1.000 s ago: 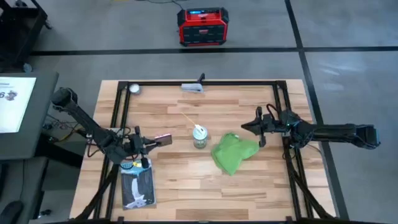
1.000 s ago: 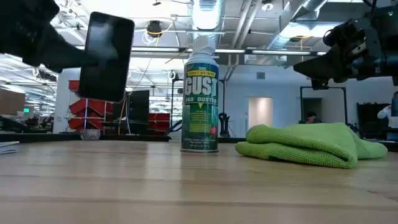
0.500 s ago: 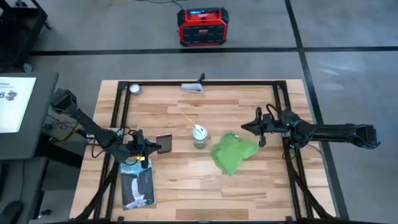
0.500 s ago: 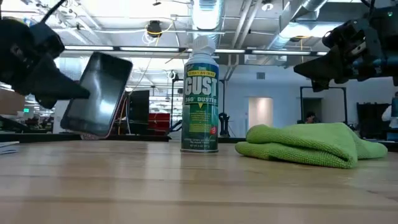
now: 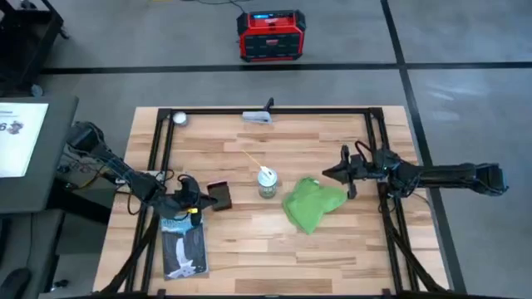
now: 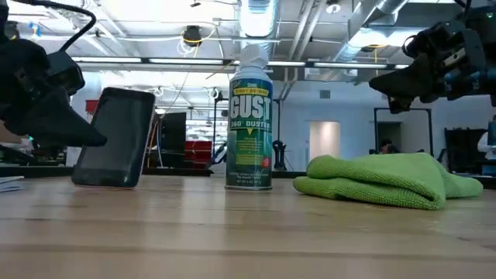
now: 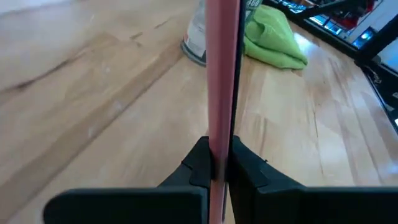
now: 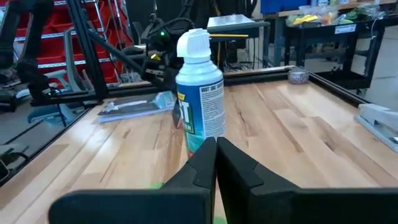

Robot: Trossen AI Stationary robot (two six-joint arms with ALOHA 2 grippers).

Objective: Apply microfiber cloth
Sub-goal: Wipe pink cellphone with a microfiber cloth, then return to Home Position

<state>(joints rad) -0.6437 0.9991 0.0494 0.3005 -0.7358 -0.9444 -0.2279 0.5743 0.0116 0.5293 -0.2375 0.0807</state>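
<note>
Nearest the front edge of the butcher-block table (image 5: pixel 332 249) lies one blue-grey printed booklet (image 5: pixel 183 249), flat and glossy, down at the left corner. Just past it the left gripper (image 5: pixel 202 198) sits low over the wood with its two dark fingers clamped on the edge of one phone (image 6: pixel 115 138), a thin slab with a pink rim and a black glass face, propped on its bottom edge and leaning back a bit in the low view. Near the middle stands one spray can of duster (image 6: pixel 249 124), a smooth metal cylinder with a white cap and a thin straw poking off the nozzle. Right beside it on the right is the one microfiber cloth (image 5: pixel 311 203), bright green, soft and fuzzy, bunched into a lumpy folded heap flat on the table, with nothing touching it. The right gripper (image 5: pixel 339 173) hangs in the air just beyond the cloth's far right side, its fingertips pressed together on nothing, as the right wrist view shows. Farther back by the far rail there's one small grey ball (image 5: pixel 179 118) at the left and one grey stapler-looking thing (image 5: pixel 258 115) near the middle. Off the table on the floor sits one boxy red and black unit (image 5: pixel 271 35).
</note>
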